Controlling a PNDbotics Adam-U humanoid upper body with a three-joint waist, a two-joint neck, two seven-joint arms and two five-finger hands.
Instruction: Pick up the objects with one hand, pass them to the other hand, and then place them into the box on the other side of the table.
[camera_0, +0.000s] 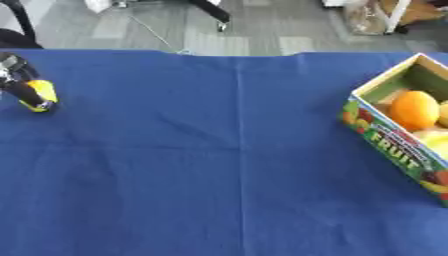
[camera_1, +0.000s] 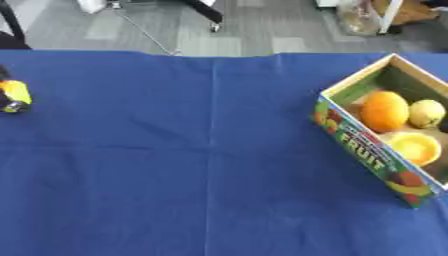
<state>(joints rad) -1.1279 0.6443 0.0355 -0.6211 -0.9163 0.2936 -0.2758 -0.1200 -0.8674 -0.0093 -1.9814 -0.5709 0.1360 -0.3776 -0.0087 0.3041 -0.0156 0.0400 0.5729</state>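
My left hand (camera_0: 12, 75) shows at the far left edge of the table, black with silver parts. Its fingers curl round a small yellow object (camera_0: 40, 95), which is held just above or on the cloth; I cannot tell which. In the right eye view little more than the yellow object (camera_1: 14, 96) shows. At the right side stands a cardboard box (camera_1: 363, 147) printed with "FRUIT", open at the top. Inside it lie an orange (camera_1: 385, 111), a yellow-green fruit (camera_1: 426, 113) and a yellow round piece (camera_1: 413, 146). My right hand is in neither view.
A blue cloth (camera_0: 236, 165) covers the whole table, and a wide stretch of it lies between the hand and the box. The table's far edge (camera_0: 236, 53) runs across the top, with grey floor, a cable and furniture legs beyond it.
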